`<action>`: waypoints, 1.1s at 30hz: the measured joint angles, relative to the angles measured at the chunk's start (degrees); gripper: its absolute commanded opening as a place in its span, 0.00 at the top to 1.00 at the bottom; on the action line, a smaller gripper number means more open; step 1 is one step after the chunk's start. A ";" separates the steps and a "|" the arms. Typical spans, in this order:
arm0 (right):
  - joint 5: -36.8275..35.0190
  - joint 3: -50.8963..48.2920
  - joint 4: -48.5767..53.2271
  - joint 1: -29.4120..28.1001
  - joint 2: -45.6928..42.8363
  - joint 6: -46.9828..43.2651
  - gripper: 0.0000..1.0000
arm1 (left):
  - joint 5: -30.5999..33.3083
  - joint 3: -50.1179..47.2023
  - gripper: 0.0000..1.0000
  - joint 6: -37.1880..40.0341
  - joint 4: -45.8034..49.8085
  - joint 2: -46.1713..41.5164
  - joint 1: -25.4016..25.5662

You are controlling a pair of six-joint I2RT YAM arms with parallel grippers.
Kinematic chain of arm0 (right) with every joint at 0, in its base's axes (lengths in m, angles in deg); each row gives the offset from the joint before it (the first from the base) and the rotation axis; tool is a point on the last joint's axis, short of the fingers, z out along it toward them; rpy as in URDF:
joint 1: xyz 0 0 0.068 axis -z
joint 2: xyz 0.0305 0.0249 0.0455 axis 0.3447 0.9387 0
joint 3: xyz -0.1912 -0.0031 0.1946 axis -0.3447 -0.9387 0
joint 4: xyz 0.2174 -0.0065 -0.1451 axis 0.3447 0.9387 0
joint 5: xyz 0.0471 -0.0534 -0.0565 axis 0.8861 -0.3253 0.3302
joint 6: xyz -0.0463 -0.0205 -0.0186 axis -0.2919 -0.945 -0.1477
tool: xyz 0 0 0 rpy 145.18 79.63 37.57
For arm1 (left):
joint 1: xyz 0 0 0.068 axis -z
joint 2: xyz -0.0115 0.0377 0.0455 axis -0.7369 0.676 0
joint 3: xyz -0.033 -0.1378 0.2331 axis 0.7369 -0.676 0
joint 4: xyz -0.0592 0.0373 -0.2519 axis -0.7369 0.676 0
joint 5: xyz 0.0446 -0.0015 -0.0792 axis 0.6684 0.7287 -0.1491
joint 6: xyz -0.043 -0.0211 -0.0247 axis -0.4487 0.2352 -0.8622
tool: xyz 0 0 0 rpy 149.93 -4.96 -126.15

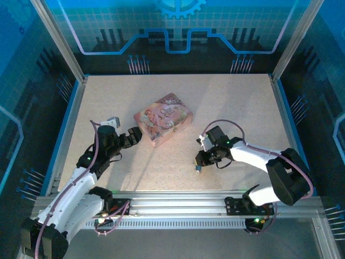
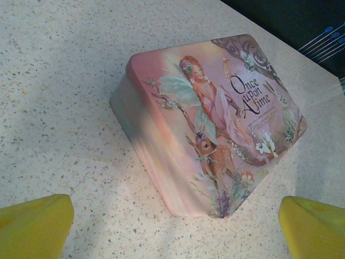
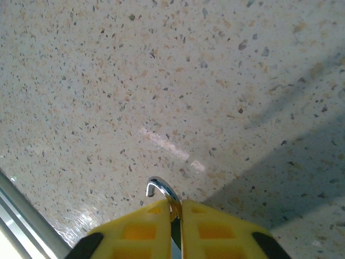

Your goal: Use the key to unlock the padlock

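Observation:
My right gripper (image 3: pixel 176 204) is shut on the padlock (image 3: pixel 160 188), low over the speckled table. Its curved silvery shackle sticks out past the yellow fingertips, one end hanging free like a hook. From above, the right gripper (image 1: pixel 199 164) points down at the table right of centre, with a tiny bluish glint of the padlock (image 1: pixel 198 171) at its tip. The key is hidden. My left gripper (image 1: pixel 135 136) stands wide open just left of the pink box, its yellow fingers (image 2: pixel 35 226) at the lower corners of the left wrist view with nothing between them.
A pink fairy-printed tin box (image 1: pixel 163 117) lies closed near the table's middle; its near corner (image 2: pixel 215 208) faces my left gripper. A metal rail (image 1: pixel 178 202) runs along the near edge, and raised frame walls (image 1: pixel 73 108) border the table.

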 measured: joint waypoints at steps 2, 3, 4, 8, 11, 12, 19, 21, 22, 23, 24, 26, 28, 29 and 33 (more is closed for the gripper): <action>-0.02 0.00 -0.22 0.00 0.00 0.20 0.80 | 0.00 0.00 0.01 0.00 0.00 0.15 0.00; -0.02 0.02 -0.24 0.00 0.00 0.26 0.78 | -0.02 0.00 0.01 0.00 0.00 0.20 0.00; -0.02 0.04 -0.22 0.00 0.00 0.28 0.78 | -0.02 0.00 0.01 0.00 0.00 0.22 0.00; -0.28 0.26 -0.15 0.00 -0.48 0.24 0.73 | -0.02 0.00 0.01 -0.02 0.02 0.22 -0.04; -1.11 0.26 0.00 0.02 -2.67 0.09 0.69 | -0.07 0.00 0.01 -0.04 0.02 0.22 -0.17; -1.57 0.28 0.07 0.07 -3.69 0.02 0.68 | -0.07 0.00 0.01 -0.04 0.02 0.22 -0.28; -5.97 1.11 1.07 3.04 -11.54 -1.86 0.56 | -0.02 0.04 0.01 0.00 0.13 0.11 -1.25; -7.52 1.11 0.94 4.59 -14.16 -2.54 0.51 | 0.02 0.22 0.01 0.07 0.22 0.11 -1.70; -8.07 1.11 0.83 5.44 -15.30 -2.93 0.49 | 0.09 0.42 0.01 0.13 0.44 0.11 -1.90; -8.90 1.14 0.61 6.49 -16.52 -3.28 0.47 | 0.44 0.68 0.01 0.22 0.57 0.11 -2.12; -9.60 1.11 0.26 7.63 -17.75 -3.63 0.45 | 0.68 0.92 0.01 0.28 0.68 0.07 -2.34; -10.84 1.11 -0.46 9.88 -19.71 -4.39 0.41 | 1.53 1.29 0.01 0.96 0.85 -0.17 -2.89; -11.89 1.09 -1.42 12.33 -21.31 -5.07 0.35 | 2.43 1.51 0.01 1.33 1.11 -0.46 -3.56; -12.33 0.96 -2.19 13.73 -22.01 -5.33 0.32 | 3.08 1.53 0.01 1.62 1.16 -0.61 -3.96; -13.79 -0.92 -6.05 19.56 -24.02 -6.29 0.17 | 6.21 1.51 0.01 3.30 1.18 -0.72 -5.55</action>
